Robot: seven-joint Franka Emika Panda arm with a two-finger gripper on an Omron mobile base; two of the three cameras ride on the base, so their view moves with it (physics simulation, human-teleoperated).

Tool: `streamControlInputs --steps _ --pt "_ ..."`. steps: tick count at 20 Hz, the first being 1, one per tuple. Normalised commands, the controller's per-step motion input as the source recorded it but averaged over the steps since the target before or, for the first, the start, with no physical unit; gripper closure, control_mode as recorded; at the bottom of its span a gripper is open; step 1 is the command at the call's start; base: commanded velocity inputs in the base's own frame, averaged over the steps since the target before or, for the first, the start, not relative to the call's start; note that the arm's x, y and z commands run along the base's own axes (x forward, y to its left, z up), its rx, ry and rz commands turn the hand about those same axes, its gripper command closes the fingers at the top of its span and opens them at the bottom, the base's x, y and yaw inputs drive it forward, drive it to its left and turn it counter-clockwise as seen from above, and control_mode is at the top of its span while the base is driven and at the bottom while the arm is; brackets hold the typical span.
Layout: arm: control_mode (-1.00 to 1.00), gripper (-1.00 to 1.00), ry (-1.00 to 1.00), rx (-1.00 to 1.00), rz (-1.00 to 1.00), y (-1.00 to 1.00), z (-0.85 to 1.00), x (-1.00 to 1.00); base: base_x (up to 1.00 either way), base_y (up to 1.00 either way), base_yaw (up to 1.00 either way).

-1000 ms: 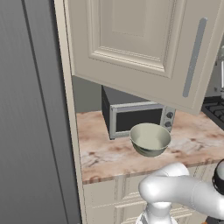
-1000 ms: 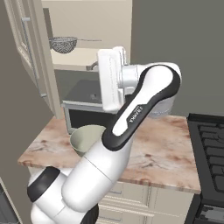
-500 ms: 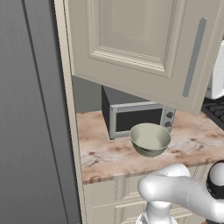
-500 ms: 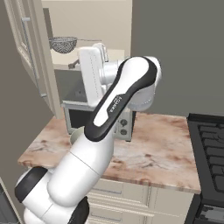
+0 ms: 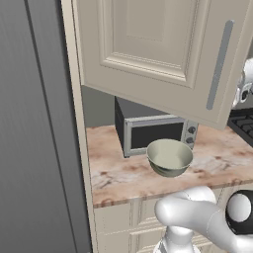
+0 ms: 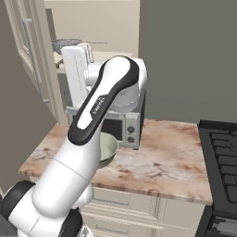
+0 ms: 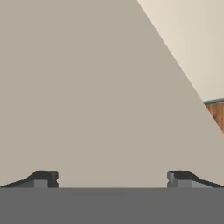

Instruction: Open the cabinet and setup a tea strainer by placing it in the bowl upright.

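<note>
We see our arm [image 6: 78,157] in glossy white rounded shells, with black bands at the joints and small grey lettering along the black forearm strip. Our two finger tips [image 7: 43,178] are small, dark, blocky.

My own arm covers most of the tea strainer [image 6: 64,44] in the right base view; I see just a sliver of mesh rim and a thin handle line on the shelf of the cabinet [image 5: 163,44]. The cabinet door is cut off by the top edge of the left base view and hides the top of the microwave [image 5: 153,133]. In the right base view my forearm hides the left part of the bowl [image 6: 107,149]. My fingertips [image 7: 43,178] are cropped at the bottom of the hand view.
</note>
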Motion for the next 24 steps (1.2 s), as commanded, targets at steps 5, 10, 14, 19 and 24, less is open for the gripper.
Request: streamControlInputs --steps 5,10,14,19,24 --pt "-1.00 -1.00 0.00 0.07 0.08 0.68 0.26 -0.19 0.00 0.00 0.00" --pt "-1.00 -1.00 0.00 0.05 0.08 0.64 0.25 -0.45 0.00 0.00 0.00" --pt "-1.00 -1.00 0.00 0.03 0.05 0.54 0.15 -0.50 0.00 0.00 0.00" --pt "-1.00 -1.00 0.00 0.00 0.00 0.40 0.00 -0.37 0.00 0.00 0.00" --pt "-1.00 -1.00 0.00 0.00 -0.01 0.46 0.00 -0.21 0.00 0.00 0.00"
